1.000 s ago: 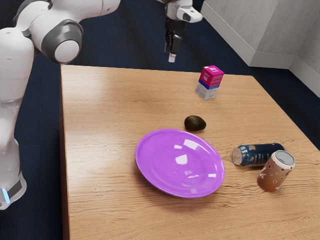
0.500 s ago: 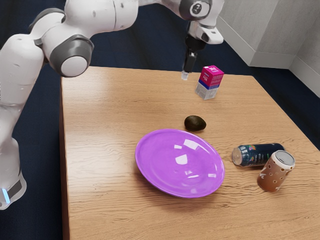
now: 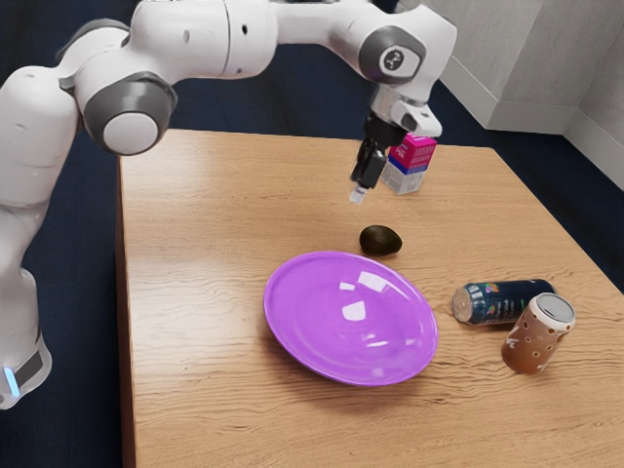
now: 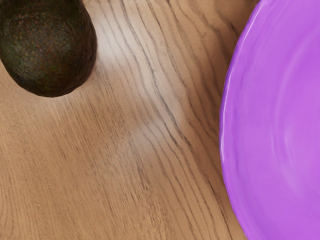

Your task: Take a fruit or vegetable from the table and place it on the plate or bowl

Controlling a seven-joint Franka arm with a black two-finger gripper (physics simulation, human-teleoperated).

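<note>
Approach step, nothing picked up yet. Gripper (image 3: 358, 192) hovering above table (image 3: 214, 244), short of the avocado (image 3: 380, 239) and slightly toward exterior view's left of it. Open or closed: cannot tell from this angle. Avocado lying on table near far rim of purple plate (image 3: 351, 317), strip of bare wood between. Next, probably: centre over avocado, descend, straddle, clamp, lift, short carry to plate.

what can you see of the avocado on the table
The avocado is a dark brownish-green, egg-shaped fruit with rough, pebbled skin, whole and uncut. It lies on its side on the wooden table, beside the purple plate, close to its rim but apart from it. The gripper hangs above it without touching.
</note>
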